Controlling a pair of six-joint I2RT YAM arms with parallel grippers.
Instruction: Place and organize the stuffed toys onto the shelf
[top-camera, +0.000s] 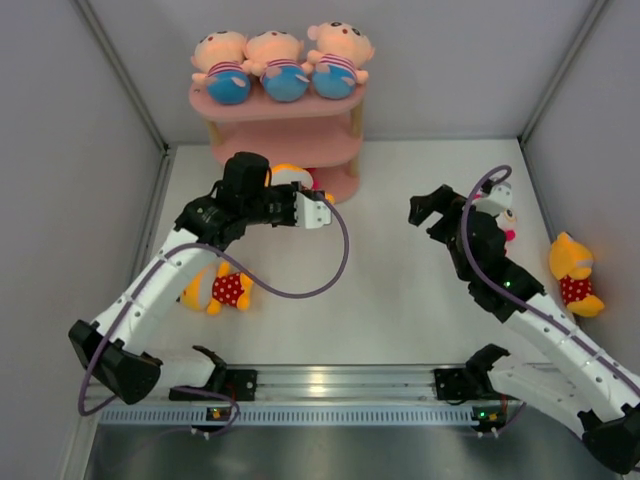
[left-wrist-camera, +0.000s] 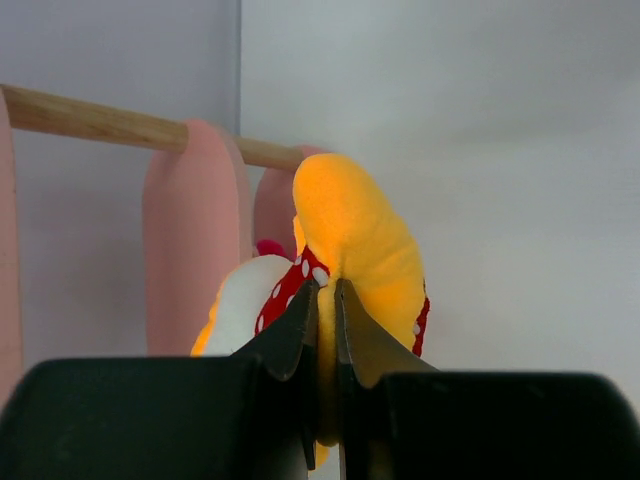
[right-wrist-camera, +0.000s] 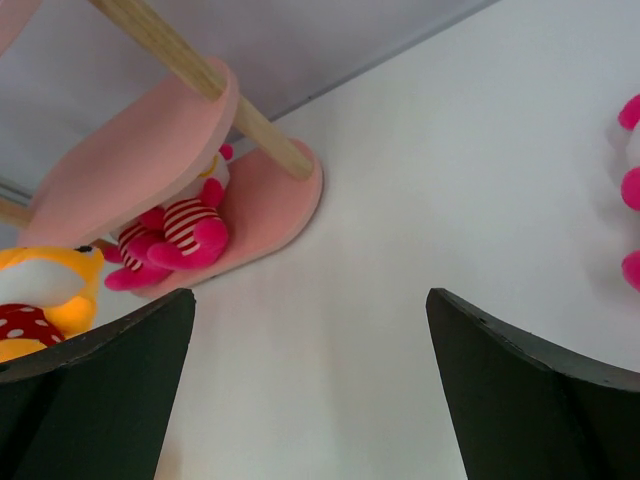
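The shelf (top-camera: 280, 108) is seen at the far side of the worktop (top-camera: 400, 300), against the back wall. Three peach-headed toys (top-camera: 280, 65) in striped shirts and blue bottoms are lined up side by side on its top board, filling it from end to end.

The left tool (left-wrist-camera: 326, 290) is reached toward the front of the shelf, and its fingers are pressed together on a thin fold of the held yellow toy (left-wrist-camera: 355, 240). This toy, in red polka-dot cloth, is kept at the level of the lower boards, just in front of them; whether it touches a board cannot be told. In the left wrist view the pink boards and a light wooden post (left-wrist-camera: 90, 118) are seen behind it.

A pink-white toy (right-wrist-camera: 175, 235) with a red-striped body is lying on the bottom board, under the middle board and just beside the held yellow toy.

The right tool (right-wrist-camera: 310, 300) is spread wide and nothing is gripped by it. It is held above bare worktop to the right of the shelf, well apart from it.

A second yellow toy (top-camera: 222, 290) is lying on the worktop under the left arm. A third yellow toy (top-camera: 572, 275) is lying near the right wall. Another pink-white toy (top-camera: 503, 215) is partly hidden beneath the right arm.
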